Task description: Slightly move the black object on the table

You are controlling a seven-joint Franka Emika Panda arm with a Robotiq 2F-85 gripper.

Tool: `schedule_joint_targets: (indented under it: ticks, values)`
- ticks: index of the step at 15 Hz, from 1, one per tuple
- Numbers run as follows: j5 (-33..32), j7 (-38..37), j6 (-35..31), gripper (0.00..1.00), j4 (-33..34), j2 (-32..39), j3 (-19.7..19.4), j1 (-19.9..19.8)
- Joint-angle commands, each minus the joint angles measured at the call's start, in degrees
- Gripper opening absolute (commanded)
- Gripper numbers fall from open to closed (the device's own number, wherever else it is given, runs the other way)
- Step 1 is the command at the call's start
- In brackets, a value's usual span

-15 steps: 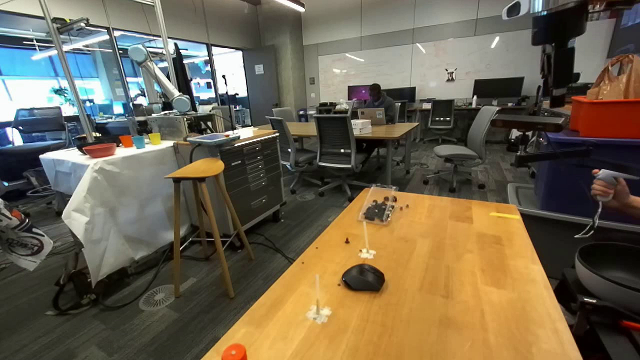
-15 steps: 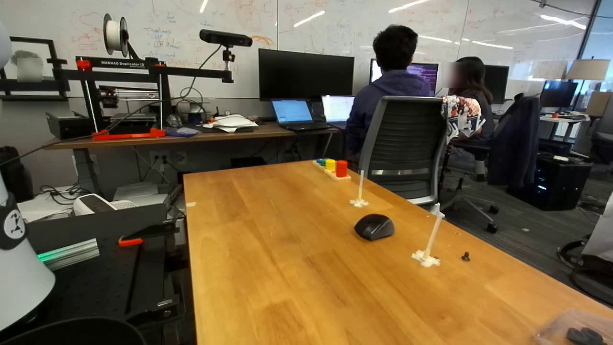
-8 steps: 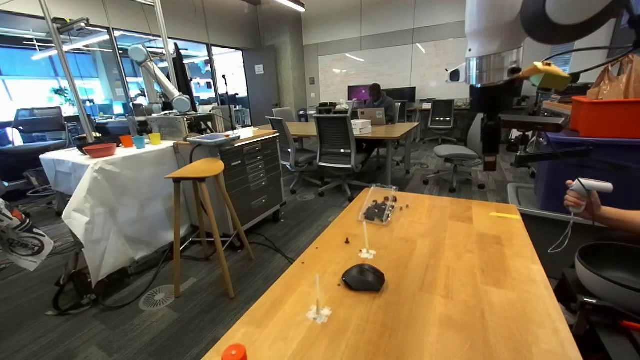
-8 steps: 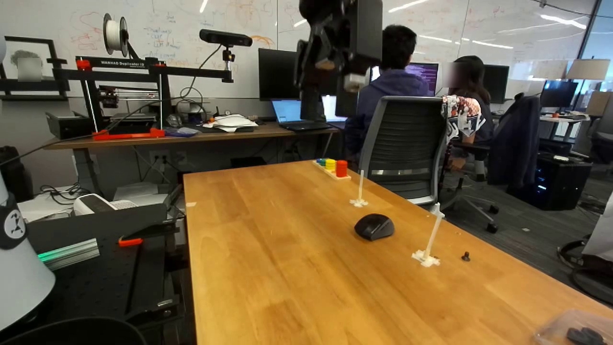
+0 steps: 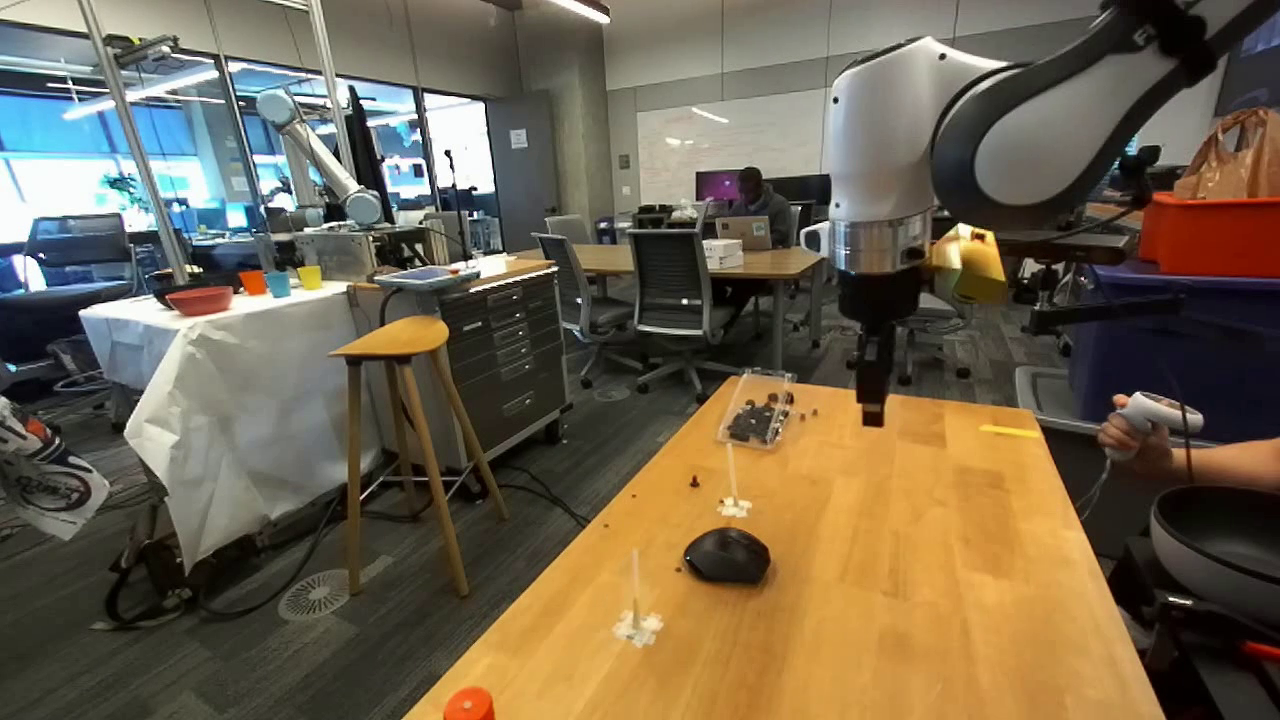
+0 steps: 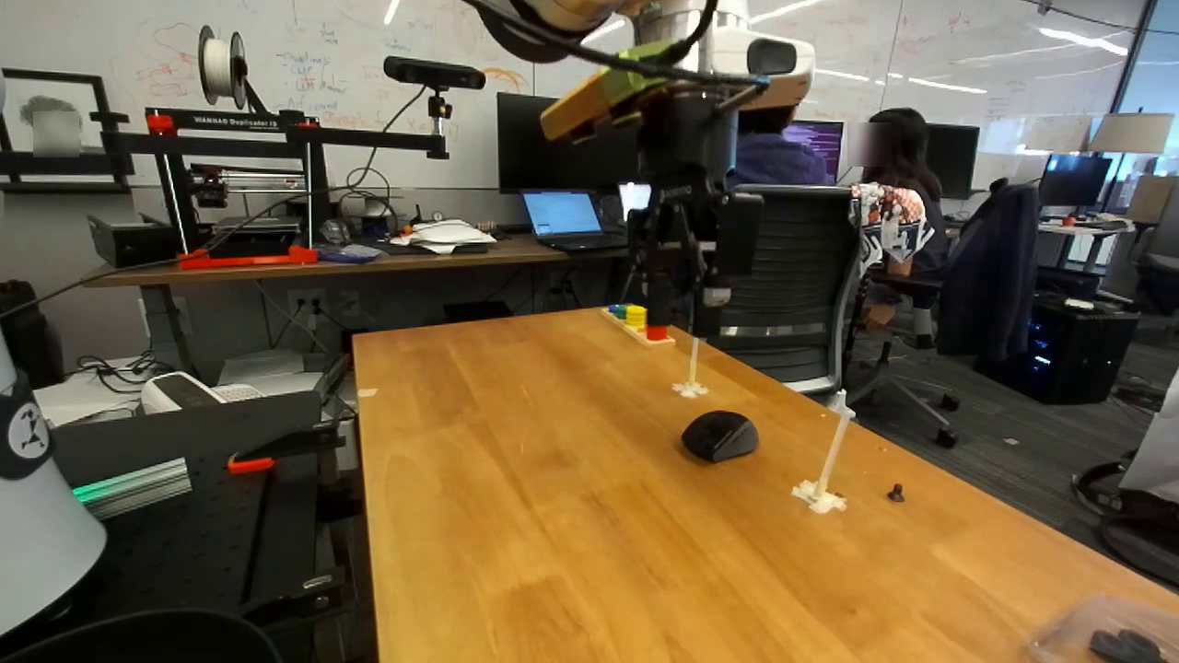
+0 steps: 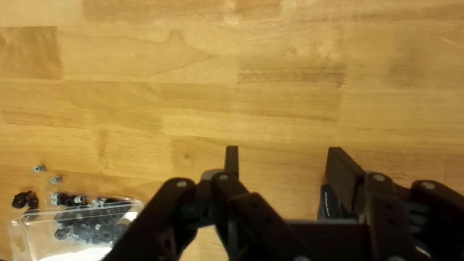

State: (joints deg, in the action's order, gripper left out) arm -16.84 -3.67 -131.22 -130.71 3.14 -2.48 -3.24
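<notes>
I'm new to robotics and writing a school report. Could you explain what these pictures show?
The white machine is a robot arm; its black two-fingered gripper is open above the wooden table, holding nothing. Both exterior views come from cameras outside the robot; the wrist view looks down past its gripper. On the table are a black computer mouse, thin pale rods and a clear container of small dark parts. In an exterior view, a person's hand holds a white controller, probably steering the arm.
</notes>
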Motion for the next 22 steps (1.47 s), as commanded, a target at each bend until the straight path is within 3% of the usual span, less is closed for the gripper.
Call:
schedule_joint_targets:
  ticks: [1, 5, 7, 22]
  values:
    - [-3.86, -5.48, -5.42, 0.35, 4.63, 7.09, 0.01, 1.65]
    - [-6.56, -8.95, -9.72, 0.05, 7.54, 12.97, -0.90, 3.73]
    - [-7.06, -9.98, -11.15, 0.00, 8.91, 15.83, -1.26, 4.78]
    - [-7.08, -13.35, -15.12, 0.02, 19.45, 31.24, -5.74, 12.86]
